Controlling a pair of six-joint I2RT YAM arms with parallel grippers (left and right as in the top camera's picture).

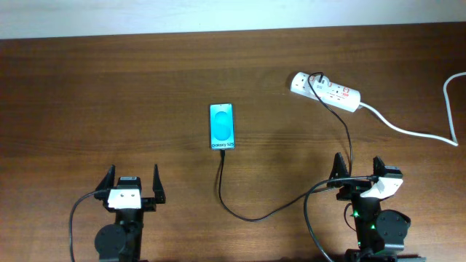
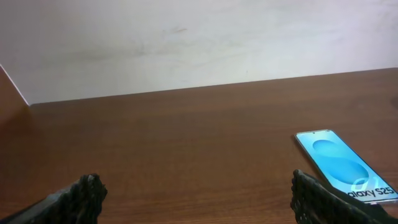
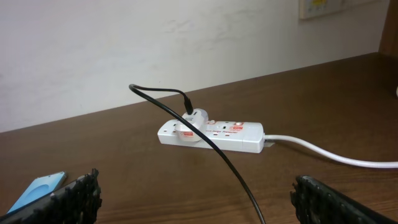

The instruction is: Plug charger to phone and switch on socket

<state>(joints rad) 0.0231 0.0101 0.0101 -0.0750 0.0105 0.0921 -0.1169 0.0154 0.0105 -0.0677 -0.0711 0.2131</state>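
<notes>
Phone reads "Galaxy S25". The charger runs from its bottom edge to the socket. Left pincer and right pincer are released, empty.

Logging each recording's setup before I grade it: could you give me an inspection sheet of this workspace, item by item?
Surface: brown wood-grain table.
Job's things: phone at mid-table, face up, screen lit. Socket at the far right with a plug in it; switch state cannot be told.
Clutter: nothing seen.
Grippers: left pincer and right pincer are both open and empty, near the table's front edge.
Cables: black charger runs from the socket's plug, loops toward the front edge and reaches the phone's bottom edge; whether its tip is seated cannot be told. Thick white cord leaves the socket to the right.
Surroundings: pale wall behind the table.
</notes>
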